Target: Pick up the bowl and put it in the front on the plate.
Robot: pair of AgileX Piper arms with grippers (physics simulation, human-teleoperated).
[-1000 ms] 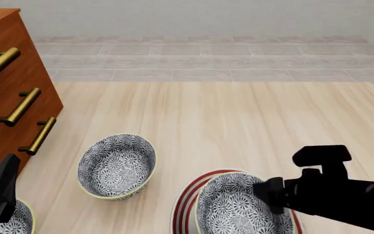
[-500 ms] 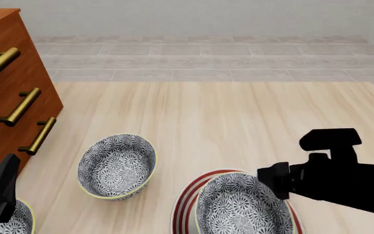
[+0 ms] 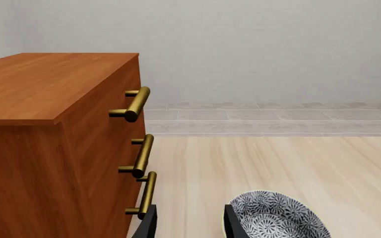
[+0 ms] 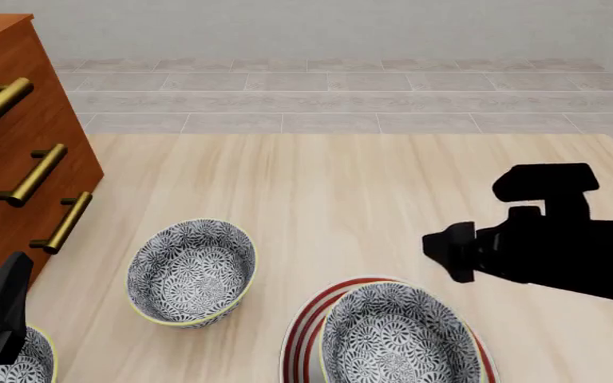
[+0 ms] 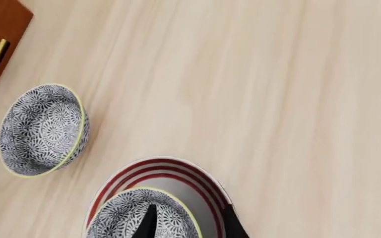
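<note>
While the right arm's fingers (image 5: 189,224) stand parted with nothing between them, the bowl (image 4: 401,337) sits just beneath their tips, already resting inside the plate (image 4: 304,329) with its red rings showing around it. By that layout the placing looks done and the step in hand reads as the release and pull-away. Beyond the plate, a second bowl (image 4: 191,271) stands apart on the worktop (image 4: 370,191), nearer the wooden drawer chest (image 4: 13,152). On the other side, the left arm's fingers (image 3: 187,223) are also spread and empty, a third bowl (image 4: 13,363) close beside them. What remains, judging from this, is only to clear the right arm without nudging the seated bowl.
</note>
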